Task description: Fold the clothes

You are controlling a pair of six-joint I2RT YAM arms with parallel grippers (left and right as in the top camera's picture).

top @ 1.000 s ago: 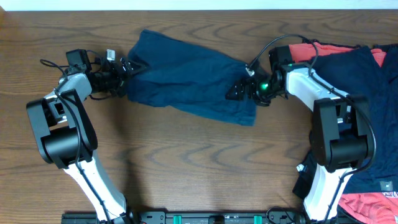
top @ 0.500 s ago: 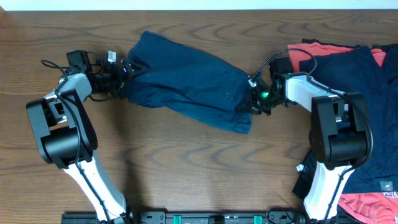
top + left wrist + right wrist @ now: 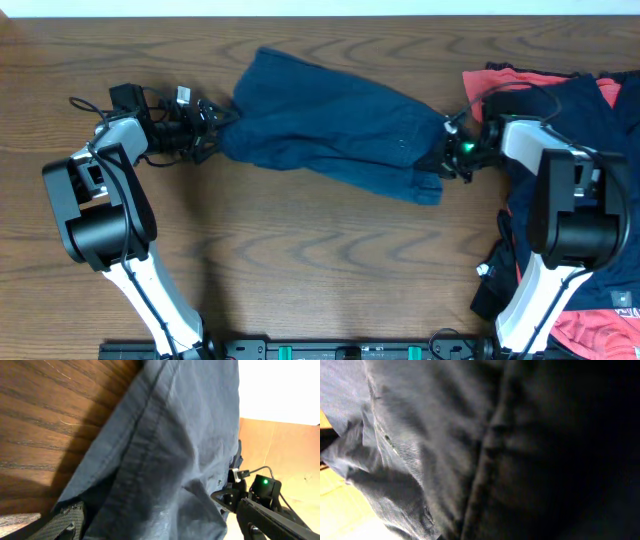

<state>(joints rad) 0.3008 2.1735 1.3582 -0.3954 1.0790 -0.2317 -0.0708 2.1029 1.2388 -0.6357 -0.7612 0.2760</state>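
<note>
**Overhead.** The navy garment (image 3: pixel 335 140) lies on the table (image 3: pixel 300 270), just left of the pile of clothes (image 3: pixel 585 110). Its long axis runs left to right and dips a little toward the pile.
- The left gripper (image 3: pixel 214 130) sits at the end far from the pile. The cloth gathers to a narrow neck there, but the gripper is open.
- The right gripper (image 3: pixel 447 152) sits at the end nearest the pile with cloth bunched against it. It reads as gripping.
- A coral-red garment (image 3: pixel 488 82) shows at the pile's near edge.

**Left wrist.** Cloth runs through the middle of the frame, and a seam (image 3: pixel 145 435) runs away toward the pile. Two fingers show at the bottom corners with fabric between them. A green light (image 3: pixel 260 481) marks the far end.

**Right wrist.** Only dark folds show, close up. The fingers are hidden, so the grip can't be confirmed from here.

**Judgement.** Each arm sits at its own end, and neither is nearer the middle. The garment lies between the two grippers along their line. A fold would likely mean carrying one end over toward the other, or squaring the cloth first.
</note>
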